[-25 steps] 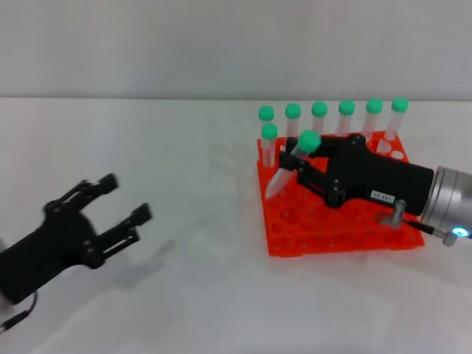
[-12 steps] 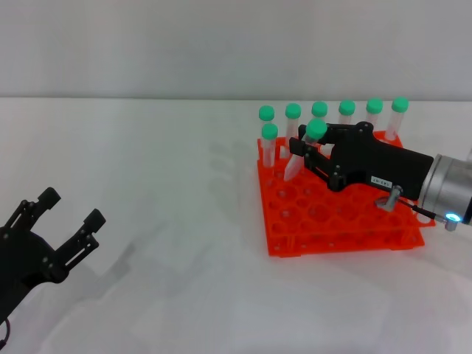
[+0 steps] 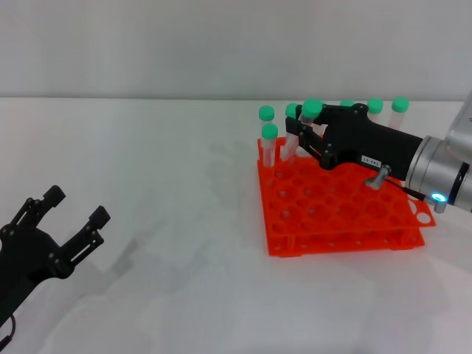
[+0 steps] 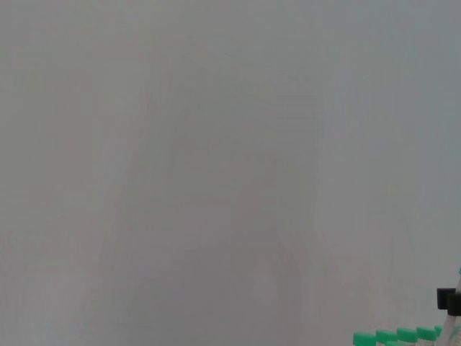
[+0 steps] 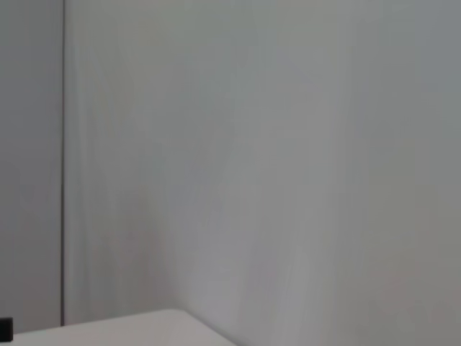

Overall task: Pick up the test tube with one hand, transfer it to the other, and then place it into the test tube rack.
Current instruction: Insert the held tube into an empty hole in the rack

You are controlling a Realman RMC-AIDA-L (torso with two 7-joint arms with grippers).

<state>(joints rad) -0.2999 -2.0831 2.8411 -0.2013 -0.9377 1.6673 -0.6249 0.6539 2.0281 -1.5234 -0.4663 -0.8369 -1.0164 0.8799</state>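
Observation:
The test tube (image 3: 312,109), clear with a green cap, is held tilted over the back left part of the orange-red test tube rack (image 3: 346,221). Its pointed end angles down toward the rack's holes. My right gripper (image 3: 304,127), black with a small white label, is shut on the tube just below the cap. My left gripper (image 3: 75,208) hangs open and empty at the lower left, far from the rack. Neither wrist view shows its own fingers.
Several identical green-capped tubes stand in the rack: one at the left edge (image 3: 270,141) and a row along the back (image 3: 375,107). Their caps (image 4: 396,336) show low in the left wrist view. The right wrist view shows only a wall, a table edge and a black fingertip.
My right gripper has carried the tube toward the rack's back row, standing it more upright. The left gripper pulled back to the lower left and has since held still.

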